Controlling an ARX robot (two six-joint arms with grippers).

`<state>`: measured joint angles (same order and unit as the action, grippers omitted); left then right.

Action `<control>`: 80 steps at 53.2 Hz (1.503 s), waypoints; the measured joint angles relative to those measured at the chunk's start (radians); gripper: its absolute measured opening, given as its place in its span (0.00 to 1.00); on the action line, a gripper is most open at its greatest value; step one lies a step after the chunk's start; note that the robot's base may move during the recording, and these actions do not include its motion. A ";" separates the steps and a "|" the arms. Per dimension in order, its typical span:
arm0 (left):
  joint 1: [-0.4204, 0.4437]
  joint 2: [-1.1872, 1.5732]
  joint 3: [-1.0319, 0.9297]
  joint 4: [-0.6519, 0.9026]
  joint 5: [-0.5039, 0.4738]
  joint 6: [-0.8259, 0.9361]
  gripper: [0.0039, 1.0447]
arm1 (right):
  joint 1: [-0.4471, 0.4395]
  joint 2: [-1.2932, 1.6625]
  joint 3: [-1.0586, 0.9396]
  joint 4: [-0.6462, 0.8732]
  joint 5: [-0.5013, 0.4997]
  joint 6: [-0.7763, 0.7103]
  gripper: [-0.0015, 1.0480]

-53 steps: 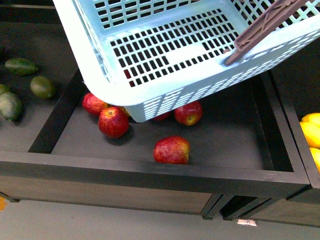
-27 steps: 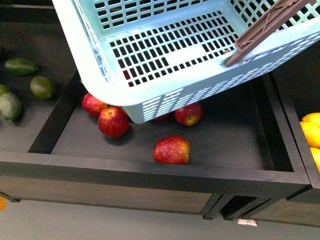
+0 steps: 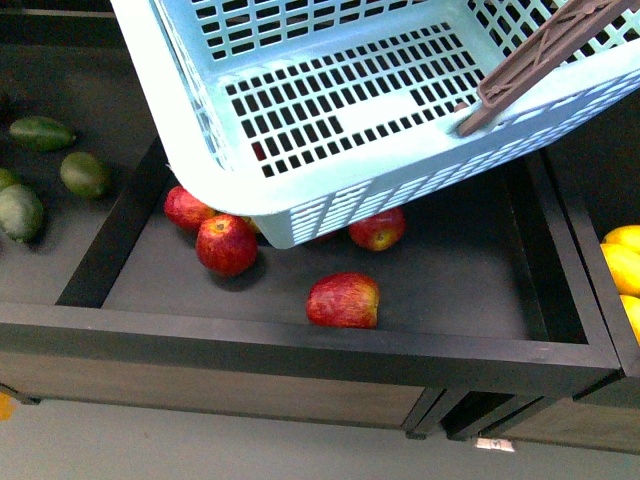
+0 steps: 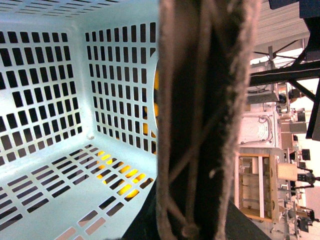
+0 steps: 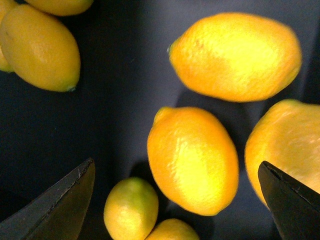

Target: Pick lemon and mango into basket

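The light turquoise basket [image 3: 330, 110] hangs tilted above the middle bin, its brown handle [image 3: 540, 50] raised at the upper right. In the left wrist view my left gripper [image 4: 192, 220] is shut on that handle [image 4: 200, 110], with the basket's slotted inside [image 4: 60, 100] beside it. My right gripper [image 5: 177, 200] is open, low over a dark bin of yellow fruit. Between its fingers [image 5: 70, 195] lies an oval yellow fruit with a nipple end, seemingly a lemon [image 5: 192, 160]. A longer yellow-orange one, maybe a mango [image 5: 235, 55], lies beyond it. Neither arm shows in the front view.
Several red apples [image 3: 343, 300] lie in the middle bin under the basket. Green fruits [image 3: 85, 173] sit in the left bin, yellow ones [image 3: 622, 265] at the right edge. Black dividers [image 3: 110, 240] part the bins. Smaller yellow fruits [image 5: 130, 210] crowd the right gripper.
The basket has drifted slightly to the right in the front view. The apples and other fruit have not moved.
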<state>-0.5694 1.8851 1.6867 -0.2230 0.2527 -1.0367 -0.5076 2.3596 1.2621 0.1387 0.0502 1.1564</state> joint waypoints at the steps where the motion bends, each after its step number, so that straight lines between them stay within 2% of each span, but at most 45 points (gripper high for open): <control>1: 0.000 0.000 0.000 0.000 0.001 0.000 0.05 | 0.005 0.005 0.008 -0.003 0.002 0.011 0.92; 11: 0.002 0.000 0.000 0.000 -0.006 0.001 0.05 | 0.025 0.050 0.060 0.000 0.006 0.080 0.92; 29: 0.000 0.000 0.000 0.000 -0.001 0.000 0.05 | 0.026 0.080 0.079 0.001 0.009 0.120 0.92; 46: 0.001 0.000 0.000 0.000 -0.002 0.000 0.05 | 0.043 0.161 0.177 -0.059 0.005 0.107 0.92; 80: 0.001 0.000 0.000 0.000 -0.001 0.000 0.05 | 0.095 0.210 0.237 -0.096 -0.008 0.054 0.92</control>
<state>-0.5686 1.8847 1.6867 -0.2230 0.2516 -1.0363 -0.4126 2.5694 1.4994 0.0429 0.0418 1.2102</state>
